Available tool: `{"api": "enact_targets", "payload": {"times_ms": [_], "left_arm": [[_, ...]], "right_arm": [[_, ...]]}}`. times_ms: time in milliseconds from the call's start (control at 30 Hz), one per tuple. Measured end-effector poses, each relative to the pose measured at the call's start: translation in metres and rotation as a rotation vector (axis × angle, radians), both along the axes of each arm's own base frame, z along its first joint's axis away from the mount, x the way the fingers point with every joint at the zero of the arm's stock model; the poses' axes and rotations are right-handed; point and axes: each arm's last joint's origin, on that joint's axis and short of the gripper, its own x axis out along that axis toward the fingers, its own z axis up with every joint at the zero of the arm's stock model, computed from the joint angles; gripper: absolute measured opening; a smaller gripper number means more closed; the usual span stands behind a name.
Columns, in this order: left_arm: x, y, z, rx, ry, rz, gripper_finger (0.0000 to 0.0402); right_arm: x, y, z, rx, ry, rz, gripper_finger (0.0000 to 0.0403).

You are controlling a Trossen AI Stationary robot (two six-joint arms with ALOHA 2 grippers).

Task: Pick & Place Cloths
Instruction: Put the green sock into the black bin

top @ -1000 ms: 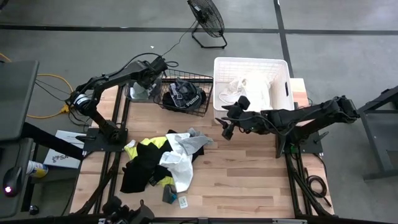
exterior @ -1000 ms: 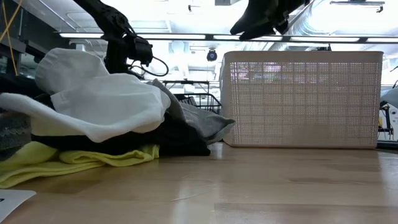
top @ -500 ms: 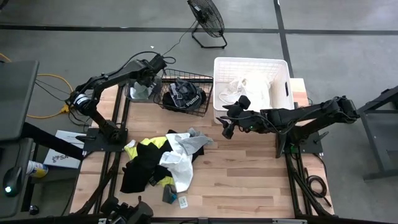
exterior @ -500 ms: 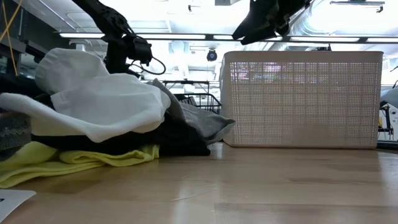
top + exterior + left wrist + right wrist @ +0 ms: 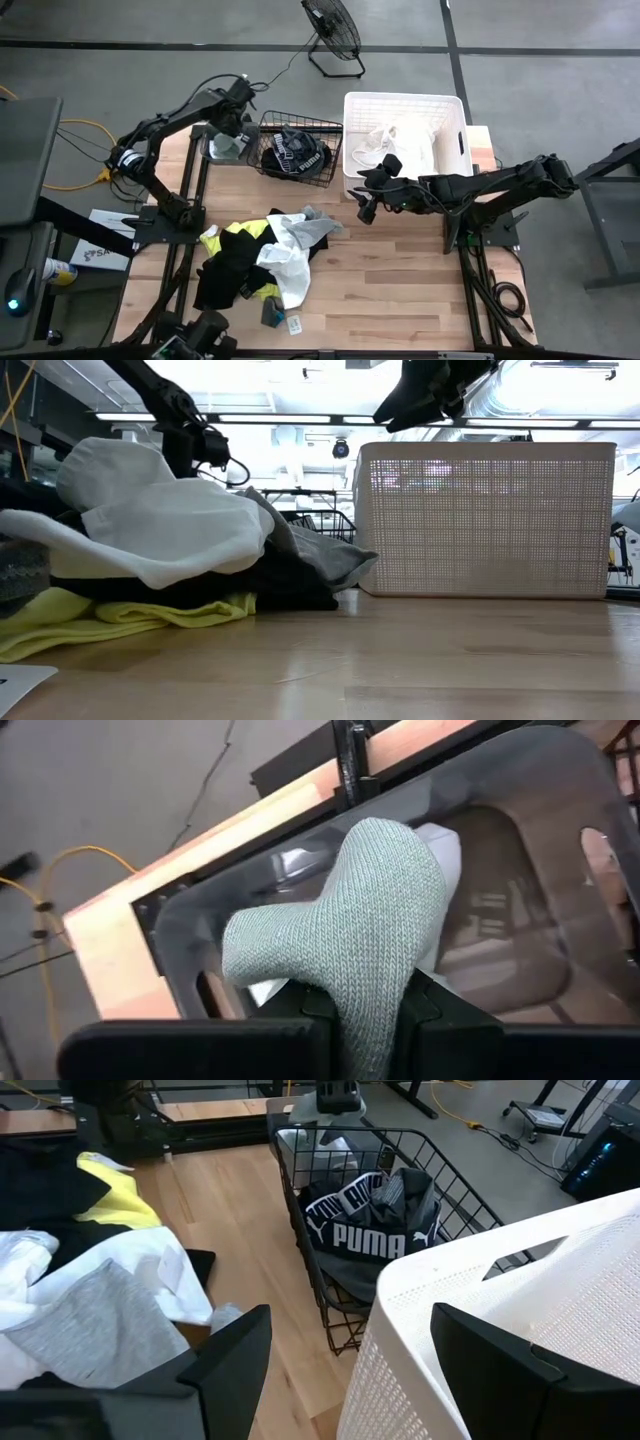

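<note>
Two of my arms are over the far half of the wooden bench: since a second ago my left jaws have stayed over a clear grey bin at the far left corner, clenched on a grey-green knit cloth, while my right jaws hover released beside the white tub, unmoved. The heap of black, white, grey and neon yellow cloths lies on the bench's near left part, a black garment with white lettering sits in the basket, white fabric lies in the tub, and beyond the bench are grey floor and a floor fan.
</note>
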Motion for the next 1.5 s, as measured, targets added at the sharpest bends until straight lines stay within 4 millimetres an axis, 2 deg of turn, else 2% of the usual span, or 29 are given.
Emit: {"api": "enact_targets", "payload": {"times_ms": [433,700,933,1500], "left_arm": [[-0.003,0.007,-0.002,0.018,-0.034,0.035,0.0029],[0.003,0.016,-0.019,-0.018,-0.015,0.035,0.0029],[0.005,0.023,-0.033,-0.099,-0.067,0.031,0.0029],[0.001,0.024,-0.036,-0.116,-0.073,0.033,0.0029]], "right_arm": [[0.0,0.0,0.0,0.0,0.0,0.001,0.0267],[-0.001,0.0,-0.001,-0.004,0.019,0.003,0.0267],[-0.003,0.0,-0.004,0.002,0.048,-0.003,0.0267],[-0.003,0.0,-0.004,0.015,0.041,-0.01,0.0267]]}}
